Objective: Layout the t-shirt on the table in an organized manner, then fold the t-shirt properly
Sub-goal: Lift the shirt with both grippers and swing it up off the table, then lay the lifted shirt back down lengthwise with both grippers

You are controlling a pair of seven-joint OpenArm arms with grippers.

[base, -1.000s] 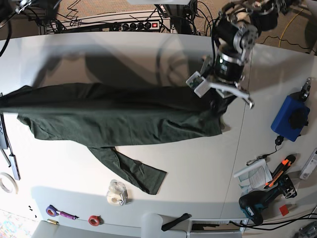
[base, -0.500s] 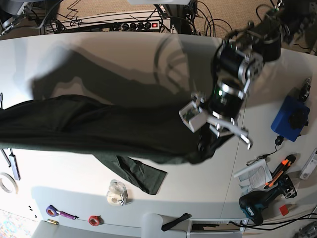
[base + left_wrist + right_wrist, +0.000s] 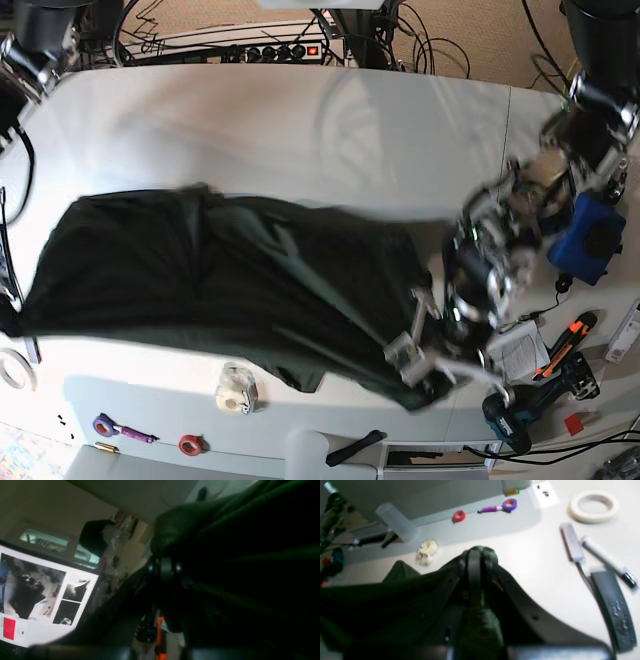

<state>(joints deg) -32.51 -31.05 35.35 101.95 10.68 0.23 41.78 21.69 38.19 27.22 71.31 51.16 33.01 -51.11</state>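
1. The left gripper (image 3: 440,368): we find it motion-blurred in the base view; in the left wrist view its jaws are lost in darkness under the t-shirt (image 3: 220,280).
2. The right gripper (image 3: 475,555): we see it cut off at the base view's left edge.
3. A screen (image 3: 37,600): it shows camera pictures of the workspace and a red square.

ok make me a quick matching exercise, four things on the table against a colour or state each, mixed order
Things:
1. large soft fabric t-shirt
2. flat ring of tape
3. small roll by the purple one
4. right hand

Colour or state:
A. red
B. shut on cloth
C. dark forest green
D. cream white

Pairs: 1-C, 2-D, 3-A, 4-B
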